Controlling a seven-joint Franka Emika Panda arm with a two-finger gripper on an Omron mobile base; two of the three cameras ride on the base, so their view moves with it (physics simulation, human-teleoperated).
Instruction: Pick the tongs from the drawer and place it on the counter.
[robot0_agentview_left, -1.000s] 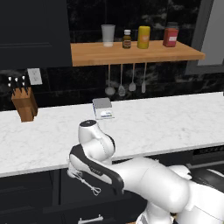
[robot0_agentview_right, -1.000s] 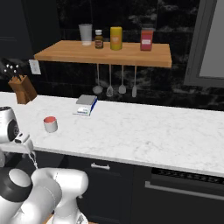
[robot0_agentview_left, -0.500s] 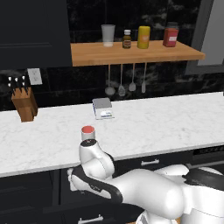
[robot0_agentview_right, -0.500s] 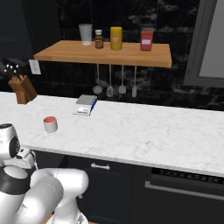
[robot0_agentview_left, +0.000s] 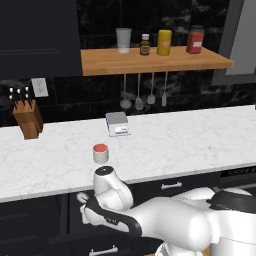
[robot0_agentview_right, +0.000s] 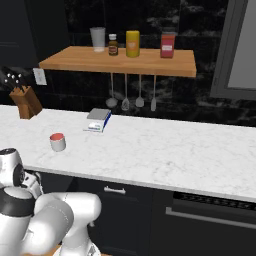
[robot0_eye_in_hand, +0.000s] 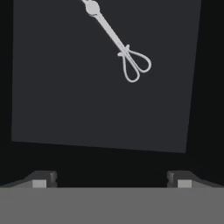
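The tongs (robot0_eye_in_hand: 116, 41) lie flat on the dark floor of the open drawer (robot0_eye_in_hand: 87, 109), running diagonally. Their round head is at the top edge of the hand view and their scissor-like loops (robot0_eye_in_hand: 135, 65) point toward the middle. My gripper (robot0_eye_in_hand: 111, 181) hangs above the drawer, open, with nothing between its fingertips (robot0_eye_in_hand: 39, 181); the tongs are well ahead of them and untouched. In the base views my arm bends down in front of the white marble counter (robot0_agentview_left: 190, 140), below its front edge (robot0_agentview_right: 165, 150).
On the counter stand a red-lidded cup (robot0_agentview_left: 100, 153), a knife block (robot0_agentview_left: 28, 119) and a small grey box (robot0_agentview_left: 117, 123). A wooden shelf (robot0_agentview_left: 150, 59) with bottles hangs above, with ladles (robot0_agentview_left: 142, 100) under it. A narrow drawer front (robot0_agentview_right: 115, 190) and an oven (robot0_agentview_right: 215, 220) sit below.
My arm has sunk lower in front of the counter, so the red-lidded cup it covered in the left base view now shows.
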